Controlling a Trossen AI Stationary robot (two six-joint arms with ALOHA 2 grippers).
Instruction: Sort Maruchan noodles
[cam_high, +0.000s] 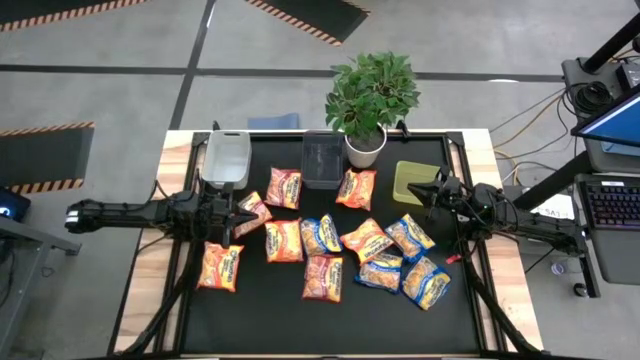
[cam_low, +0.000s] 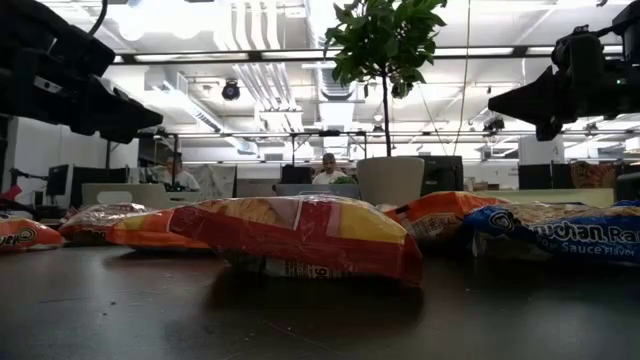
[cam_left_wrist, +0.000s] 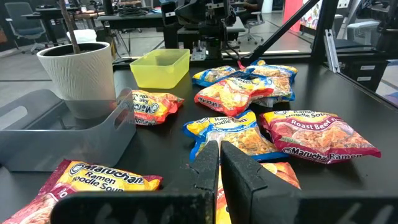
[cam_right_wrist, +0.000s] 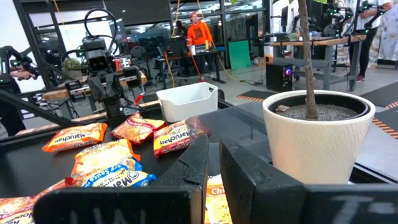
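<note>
High view: noodles (cam_high: 330, 245) between both closed jaws.

red-orange, orange-yellow and blue-and-yellow noodle packets (cam_high: 322, 236) on a black mat (cam_high: 260, 300); white pot (cam_high: 364, 150), yellow-green bin (cam_high: 413, 182).

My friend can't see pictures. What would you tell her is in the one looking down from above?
About a dozen Maruchan noodles lie scattered on a black table, none in the grey bin, dark bin or green bin along the far edge. A potted plant stands between bins. The left gripper and right gripper, both shut and empty, flank the packets.
</note>
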